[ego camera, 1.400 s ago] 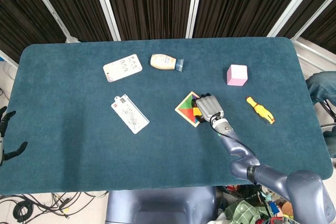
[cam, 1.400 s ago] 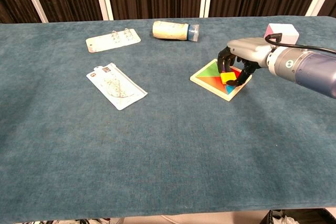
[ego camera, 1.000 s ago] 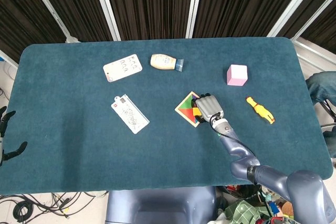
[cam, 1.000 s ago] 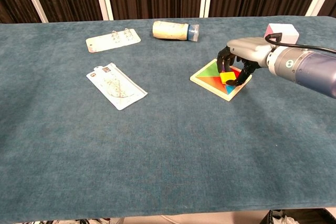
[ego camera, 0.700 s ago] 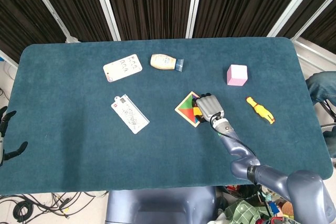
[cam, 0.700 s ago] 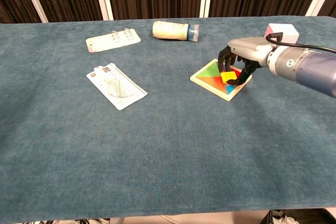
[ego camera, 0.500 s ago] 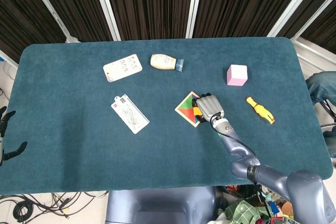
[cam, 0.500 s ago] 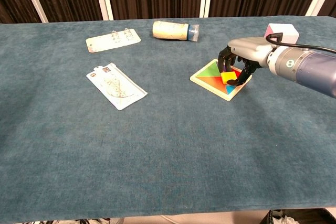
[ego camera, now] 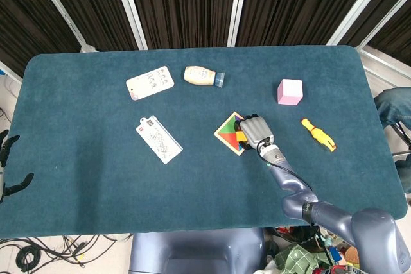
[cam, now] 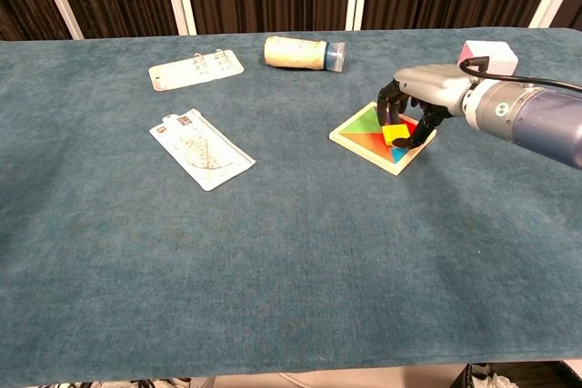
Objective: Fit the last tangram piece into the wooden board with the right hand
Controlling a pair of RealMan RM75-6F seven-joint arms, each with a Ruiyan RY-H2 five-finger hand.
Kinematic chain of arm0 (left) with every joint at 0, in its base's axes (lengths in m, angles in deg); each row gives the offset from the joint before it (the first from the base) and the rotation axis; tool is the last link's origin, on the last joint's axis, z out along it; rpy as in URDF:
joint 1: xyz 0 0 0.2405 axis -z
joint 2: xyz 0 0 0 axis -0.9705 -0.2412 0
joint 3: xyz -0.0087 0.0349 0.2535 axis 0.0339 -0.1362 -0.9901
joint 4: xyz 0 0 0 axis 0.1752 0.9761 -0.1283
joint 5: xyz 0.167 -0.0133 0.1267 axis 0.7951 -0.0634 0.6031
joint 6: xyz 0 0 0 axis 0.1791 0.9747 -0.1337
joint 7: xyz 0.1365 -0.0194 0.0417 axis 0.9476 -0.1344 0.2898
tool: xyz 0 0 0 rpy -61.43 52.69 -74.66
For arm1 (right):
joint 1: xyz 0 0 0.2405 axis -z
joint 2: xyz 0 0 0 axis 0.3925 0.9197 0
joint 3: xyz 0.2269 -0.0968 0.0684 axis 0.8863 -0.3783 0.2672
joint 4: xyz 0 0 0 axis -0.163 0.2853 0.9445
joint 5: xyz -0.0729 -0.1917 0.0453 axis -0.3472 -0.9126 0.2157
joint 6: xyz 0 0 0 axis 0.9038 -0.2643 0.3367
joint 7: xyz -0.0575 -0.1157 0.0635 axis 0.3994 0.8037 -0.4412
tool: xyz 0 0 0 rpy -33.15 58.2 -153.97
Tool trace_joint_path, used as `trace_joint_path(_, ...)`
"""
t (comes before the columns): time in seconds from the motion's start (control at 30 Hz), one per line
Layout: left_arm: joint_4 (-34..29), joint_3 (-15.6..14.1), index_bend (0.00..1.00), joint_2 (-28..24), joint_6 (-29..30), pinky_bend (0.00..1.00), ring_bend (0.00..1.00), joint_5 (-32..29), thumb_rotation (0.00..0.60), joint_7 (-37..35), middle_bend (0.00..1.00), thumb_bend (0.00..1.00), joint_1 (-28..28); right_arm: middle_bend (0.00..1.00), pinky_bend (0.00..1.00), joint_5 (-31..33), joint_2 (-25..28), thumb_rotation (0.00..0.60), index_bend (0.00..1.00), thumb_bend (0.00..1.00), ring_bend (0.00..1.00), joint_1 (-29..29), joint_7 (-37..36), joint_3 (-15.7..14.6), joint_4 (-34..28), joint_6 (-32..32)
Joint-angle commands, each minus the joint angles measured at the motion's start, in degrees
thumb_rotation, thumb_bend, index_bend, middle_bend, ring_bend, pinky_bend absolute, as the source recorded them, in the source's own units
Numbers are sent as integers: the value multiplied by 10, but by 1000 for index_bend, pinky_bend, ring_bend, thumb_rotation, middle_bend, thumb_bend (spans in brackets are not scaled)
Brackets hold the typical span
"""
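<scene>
The square wooden board (ego camera: pixel 226 131) (cam: pixel 362 135) lies right of the table's middle, filled with coloured pieces. My right hand (ego camera: pixel 255 131) (cam: pixel 424 95) hangs palm down over the board's right corner, its dark fingertips (cam: pixel 420 134) curled down around a small yellow tangram piece (cam: pixel 394 134) (ego camera: pixel 239 137). The piece sits tilted at the board's surface, pinched between the fingers. The hand hides that corner of the board in the head view. My left hand (ego camera: pixel 8 165) shows only at the far left edge of the head view, off the table, fingers spread and empty.
A pink cube (ego camera: pixel 289 91) (cam: pixel 486 54) and a yellow toy (ego camera: pixel 318 134) lie right of the board. A cream bottle (ego camera: pixel 202 76) (cam: pixel 304 53) and a white card (ego camera: pixel 149 83) (cam: pixel 196 70) lie at the back, and a flat clear packet (ego camera: pixel 158 139) (cam: pixel 200 148) lies to the left.
</scene>
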Motion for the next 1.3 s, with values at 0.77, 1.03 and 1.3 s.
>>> trace_joint_path(0.77, -1, 1, 160, 0, 1, 0, 0, -1, 600, 0, 38, 227, 0, 347, 234, 10, 5, 600, 352, 262, 287, 0, 12, -1, -10, -5)
trace_joint_path(1.03, 3, -1, 160, 1, 1, 0, 0, 0, 600, -2, 38, 228, -1, 347, 234, 12, 4, 600, 349, 262, 287, 0, 16, 0, -13, -2)
trace_joint_path(1.3, 1, 0, 160, 0, 1, 0, 0, -1, 600, -1, 38, 227, -1, 344, 234, 21, 1, 600, 346, 240, 287, 1, 24, 3, -15, 2)
